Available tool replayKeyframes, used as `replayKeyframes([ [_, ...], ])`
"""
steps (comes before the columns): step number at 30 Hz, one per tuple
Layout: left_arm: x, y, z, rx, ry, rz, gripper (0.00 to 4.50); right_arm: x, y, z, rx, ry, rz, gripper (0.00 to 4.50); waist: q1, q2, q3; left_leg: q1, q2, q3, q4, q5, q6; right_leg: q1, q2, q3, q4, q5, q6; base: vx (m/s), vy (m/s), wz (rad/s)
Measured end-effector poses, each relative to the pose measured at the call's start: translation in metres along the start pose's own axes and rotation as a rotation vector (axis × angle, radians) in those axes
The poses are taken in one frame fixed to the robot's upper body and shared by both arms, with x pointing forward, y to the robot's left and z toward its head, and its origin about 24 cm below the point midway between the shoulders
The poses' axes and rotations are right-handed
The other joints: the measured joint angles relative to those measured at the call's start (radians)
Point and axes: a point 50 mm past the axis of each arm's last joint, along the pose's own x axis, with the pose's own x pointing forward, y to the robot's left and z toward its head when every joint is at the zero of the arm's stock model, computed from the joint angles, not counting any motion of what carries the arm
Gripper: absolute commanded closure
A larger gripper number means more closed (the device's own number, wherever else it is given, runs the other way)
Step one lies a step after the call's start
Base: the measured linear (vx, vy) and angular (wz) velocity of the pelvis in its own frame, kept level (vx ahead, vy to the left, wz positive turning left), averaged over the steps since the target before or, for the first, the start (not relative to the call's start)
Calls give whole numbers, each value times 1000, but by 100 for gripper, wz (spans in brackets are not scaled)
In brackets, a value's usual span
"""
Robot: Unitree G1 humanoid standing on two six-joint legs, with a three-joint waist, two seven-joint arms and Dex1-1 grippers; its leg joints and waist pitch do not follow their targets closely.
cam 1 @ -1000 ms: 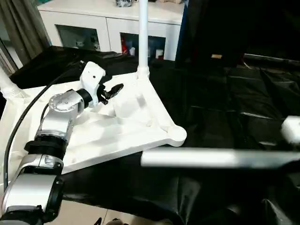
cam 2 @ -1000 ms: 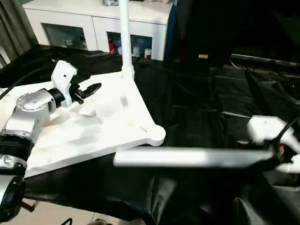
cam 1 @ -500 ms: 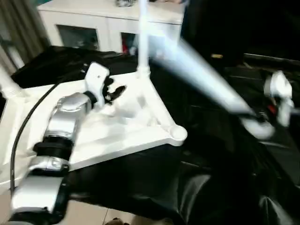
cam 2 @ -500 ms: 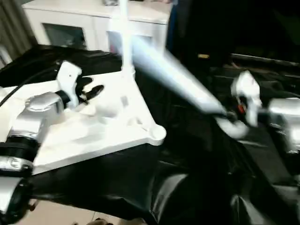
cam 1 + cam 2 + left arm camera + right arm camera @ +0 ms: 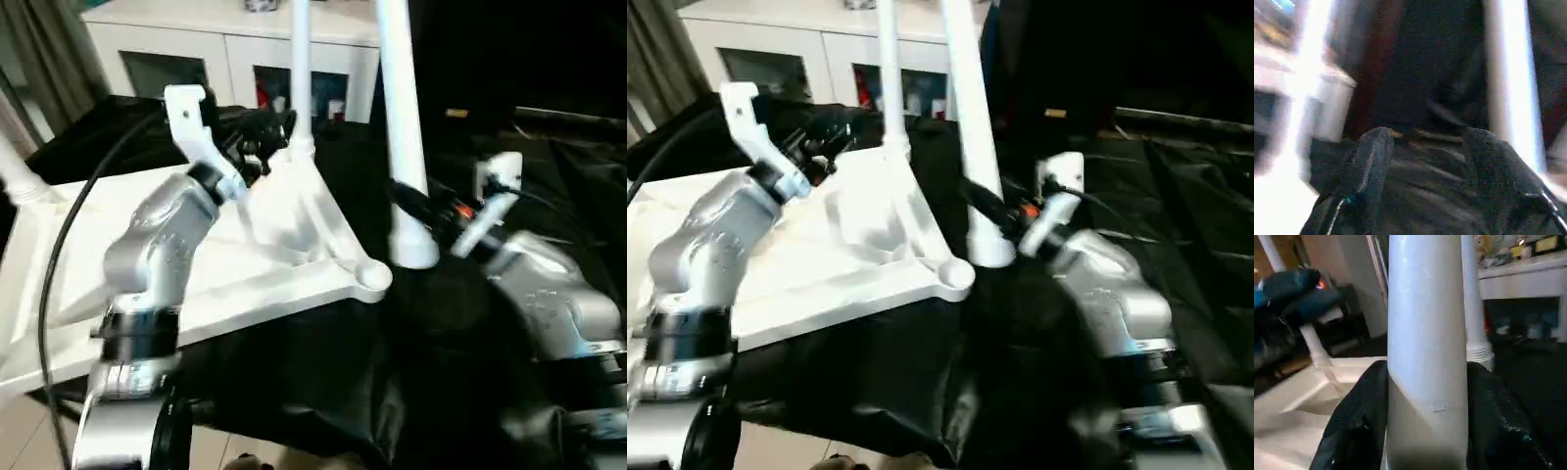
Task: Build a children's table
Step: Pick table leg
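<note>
Tabletop (image 5: 294, 245) upside down on the black worktop (image 5: 549, 196), ribbed underside up. One leg (image 5: 300, 69) upright in the far corner socket, another (image 5: 15, 176) at the left edge. Right gripper (image 5: 416, 211) clamped on a third leg (image 5: 400, 127), fingers (image 5: 1359, 421) pressed to both its sides, leg held upright just beside the near corner socket (image 5: 370, 278). Left gripper (image 5: 263, 132) near the far leg, fingers (image 5: 1369, 161) parted, holding nothing.
</note>
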Motion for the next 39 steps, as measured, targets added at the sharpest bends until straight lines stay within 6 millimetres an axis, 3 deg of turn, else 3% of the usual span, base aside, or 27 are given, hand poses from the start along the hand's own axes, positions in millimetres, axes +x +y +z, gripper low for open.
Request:
replayKeyframes([
  [3, 4, -7, -7, -80, 41, -45, 121, 4, 9, -6, 20, 31, 25, 267, 1, 0, 0, 0, 0, 0, -1, 0, 0, -1, 0, 0, 0, 0, 0, 0, 0, 0],
  [7, 10, -8, -2, -125, 36, -70, 100, 5, 21, -2, -9, 69, 94, 267, -1, -1, 0, 0, 0, 0, -1, 0, -1, 0, 1, 0, -1, 0, 1, 0, 0, 0],
  [9, 13, -13, 1, -148, 27, -116, 62, 7, 30, 0, -14, 76, 137, 267, -2, 0, 0, 0, 0, 0, -2, 0, -1, 0, 1, 1, -1, 0, 2, 0, 0, 0],
  [12, 14, -16, -2, -157, 57, -147, 59, 9, 35, -2, -15, 95, 159, 267, -2, 0, 0, 0, 0, 0, -2, 1, -1, -1, 1, 1, -1, 0, 2, 0, 0, 0],
  [14, 17, -20, -6, -156, 78, -159, 28, 13, 44, -5, -10, 108, 194, 267, -2, 0, 0, 0, 0, 0, -2, 1, -1, -1, 1, 1, -2, 0, 2, 0, 0, 0],
  [17, 20, -23, -11, -159, 93, -164, 17, 14, 54, -5, -38, 121, 239, 267, -1, 0, 0, 0, 0, 0, -2, 1, -1, 0, 1, 1, -2, 1, 3, 0, 0, 0],
  [23, 22, -25, -9, -193, 69, -169, 0, 11, 56, -11, -47, 158, 240, 267, -1, 0, 0, 0, 0, 0, -2, 1, -2, 0, 1, 1, -2, 2, 5, 0, 0, 0],
  [24, 22, -25, -10, -195, 69, -157, 0, 11, 56, -11, -49, 157, 237, 267, -1, 0, 0, 0, 0, 0, -2, 1, -2, 0, 1, 1, -2, 2, 5, 0, 0, 0],
  [25, 23, -24, -10, -194, 70, -141, 36, 11, 56, -11, -50, 158, 235, 267, -1, 0, 0, 0, 0, 0, -2, 1, -2, 0, 1, 1, -2, 2, 5, 0, 0, 0],
  [28, 22, -22, -10, -193, 68, -113, 37, 11, 56, -12, -50, 159, 232, 267, -1, 0, 0, 0, 0, -1, -2, 1, -2, 0, 1, 1, -2, 2, 5, 0, 0, 0],
  [31, 22, -21, -10, -188, 69, -94, 79, 12, 56, -13, -44, 165, 228, 267, -1, 0, 0, 0, 0, -1, -2, 1, -2, 0, 1, 1, -2, 2, 5, 0, 0, 0],
  [34, 22, -21, -10, -186, 70, -87, 84, 12, 56, -13, -43, 163, 226, 267, -1, 0, 0, 0, 0, -1, -2, 1, -2, 0, 1, 1, -2, 2, 5, 0, 0, 0],
  [36, 23, -21, -10, -183, 69, -79, 126, 12, 56, -13, -43, 162, 224, 267, 0, 0, 0, 0, 0, -1, -2, 1, -2, 0, 1, 1, -2, 2, 5, 0, 0, 0],
  [39, 24, -22, -11, -160, 80, -73, 130, 12, 55, -14, -42, 170, 216, 267, 0, -1, 0, 0, 0, -1, -2, 1, -2, 0, 1, 1, -2, 2, 5, 0, 0, 0],
])
